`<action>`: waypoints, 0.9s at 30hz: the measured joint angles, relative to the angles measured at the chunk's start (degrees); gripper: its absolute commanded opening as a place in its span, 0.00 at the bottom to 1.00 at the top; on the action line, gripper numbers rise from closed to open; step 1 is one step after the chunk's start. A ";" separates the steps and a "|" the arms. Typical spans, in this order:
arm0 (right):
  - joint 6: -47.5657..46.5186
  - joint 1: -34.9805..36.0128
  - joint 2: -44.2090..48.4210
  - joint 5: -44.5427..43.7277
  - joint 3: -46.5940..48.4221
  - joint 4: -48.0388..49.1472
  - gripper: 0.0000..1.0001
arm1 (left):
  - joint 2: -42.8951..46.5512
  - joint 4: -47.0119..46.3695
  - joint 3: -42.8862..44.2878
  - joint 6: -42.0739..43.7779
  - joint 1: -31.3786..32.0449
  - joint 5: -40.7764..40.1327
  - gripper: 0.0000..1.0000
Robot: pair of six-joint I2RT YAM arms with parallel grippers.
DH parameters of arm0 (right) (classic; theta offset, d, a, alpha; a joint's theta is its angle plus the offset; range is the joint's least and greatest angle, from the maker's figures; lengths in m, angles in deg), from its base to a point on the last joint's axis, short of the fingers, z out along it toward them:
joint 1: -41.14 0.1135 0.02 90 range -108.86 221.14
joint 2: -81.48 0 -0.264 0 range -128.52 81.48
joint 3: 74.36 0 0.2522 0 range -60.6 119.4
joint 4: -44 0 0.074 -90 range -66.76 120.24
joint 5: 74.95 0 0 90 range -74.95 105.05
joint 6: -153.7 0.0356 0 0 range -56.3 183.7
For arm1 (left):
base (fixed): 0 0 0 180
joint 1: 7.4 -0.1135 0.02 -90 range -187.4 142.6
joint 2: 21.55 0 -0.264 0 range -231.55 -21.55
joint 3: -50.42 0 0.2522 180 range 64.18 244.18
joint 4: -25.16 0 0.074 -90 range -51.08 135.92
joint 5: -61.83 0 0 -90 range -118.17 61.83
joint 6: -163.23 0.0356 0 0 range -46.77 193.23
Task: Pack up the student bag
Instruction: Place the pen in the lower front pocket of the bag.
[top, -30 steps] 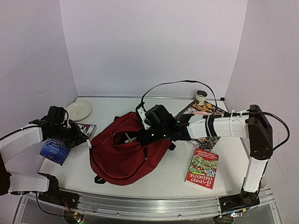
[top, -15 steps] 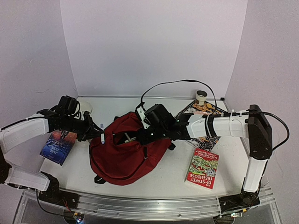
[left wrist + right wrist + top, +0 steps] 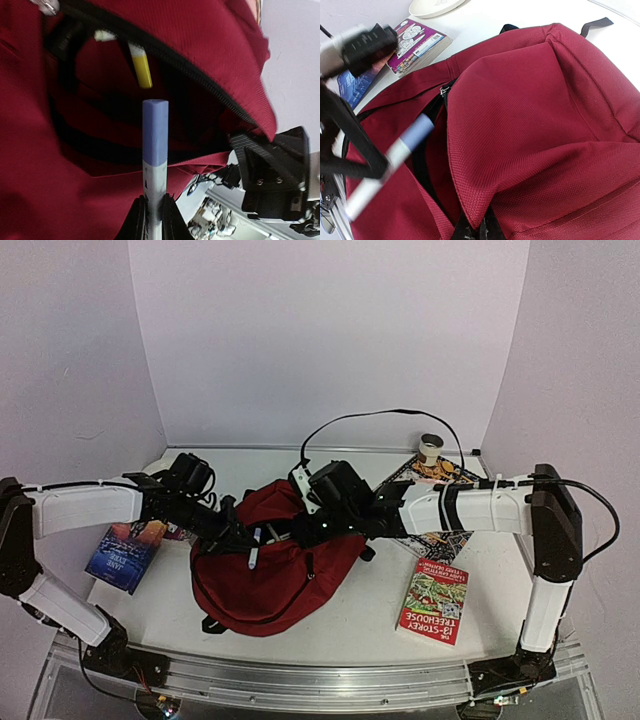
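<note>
1. While the left gripper (image 3: pixel 152 216) pinches the white barrel of a blue-capped marker (image 3: pixel 155 131), the cap points at the zip opening of the student bag (image 3: pixel 268 585). The bag lies slumped in the middle of the table (image 3: pixel 372 628), between the two arms.
2. By contrast, the right gripper (image 3: pixel 476 229) is pressed together on a fold of the bag's red upper flap, holding the mouth agape. The grip shows only at the lower edge of the right wrist view, so how much fabric it has cannot be told.
3. Risk, flap: should that fold slip out, the mouth would probably sag shut across the marker's path, and the cap would meet cloth rather than the cavity.
4. Risk, aim: the opening is a narrow dark slot edged with black zip. A cap arriving slightly off line could catch on the zip or the lower lip and shove the soft bag along the table.
5. Risk, grip: the capped end projects well beyond the fingers, so contact there may lever the marker askew in the pinch.
6. Risk, release: letting go before the cap is past the lip could send the marker rolling down the outer fabric. A yellow-tipped pen (image 3: pixel 141 70) lying inside may also obstruct entry.
</note>
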 measured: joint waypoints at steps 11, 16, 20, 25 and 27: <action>0.00 0.00 0.00 0.11 0.00 0.01 0.00 | -7.61 -1.49 5.17 0.49 2.48 2.18 0.00; 0.00 -0.02 0.00 0.30 0.00 0.09 0.00 | -10.60 -2.06 8.10 0.49 2.31 1.56 0.00; -0.04 0.00 0.00 0.66 0.00 0.26 0.00 | -12.01 -2.29 9.44 0.13 1.77 -1.06 0.00; -0.04 0.15 0.00 1.54 0.00 0.43 0.00 | -12.83 -3.40 10.40 -2.30 1.01 -6.93 0.00; -0.04 0.27 0.00 2.00 0.00 0.66 0.00 | -12.99 -4.18 10.40 -3.73 0.97 -9.08 0.00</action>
